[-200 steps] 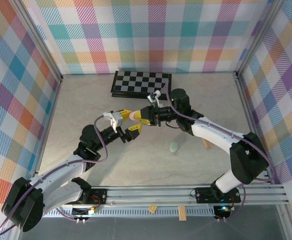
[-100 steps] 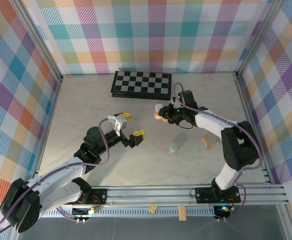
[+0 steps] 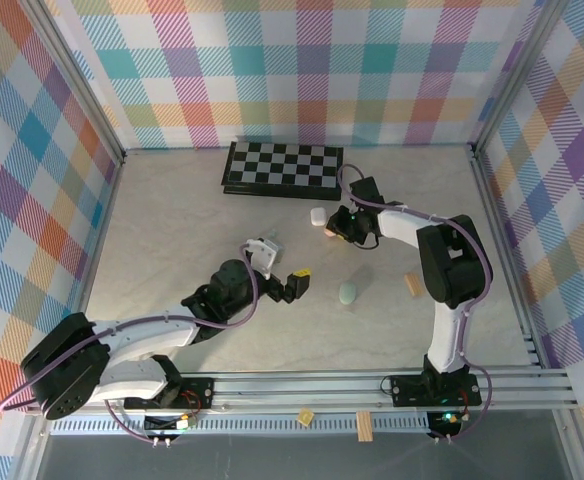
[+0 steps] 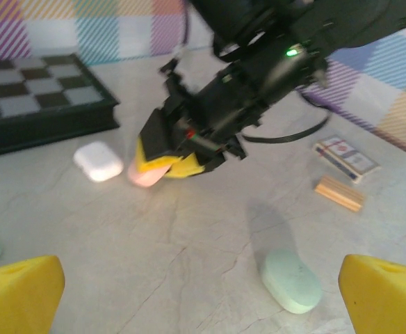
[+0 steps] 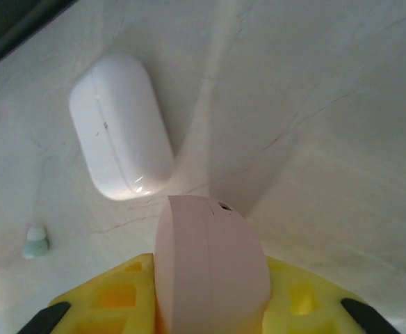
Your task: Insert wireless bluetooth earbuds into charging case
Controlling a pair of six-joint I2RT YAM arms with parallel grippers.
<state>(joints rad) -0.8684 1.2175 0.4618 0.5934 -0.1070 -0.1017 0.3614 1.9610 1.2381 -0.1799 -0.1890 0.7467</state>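
Snugly, pink case point(image 5: 210, 268) in right tool point(image 5: 208, 300)

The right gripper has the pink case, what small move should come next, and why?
Probably set the pink case down on the table and open: the right gripper holds it low beside the white case, and the left gripper is open, well away.
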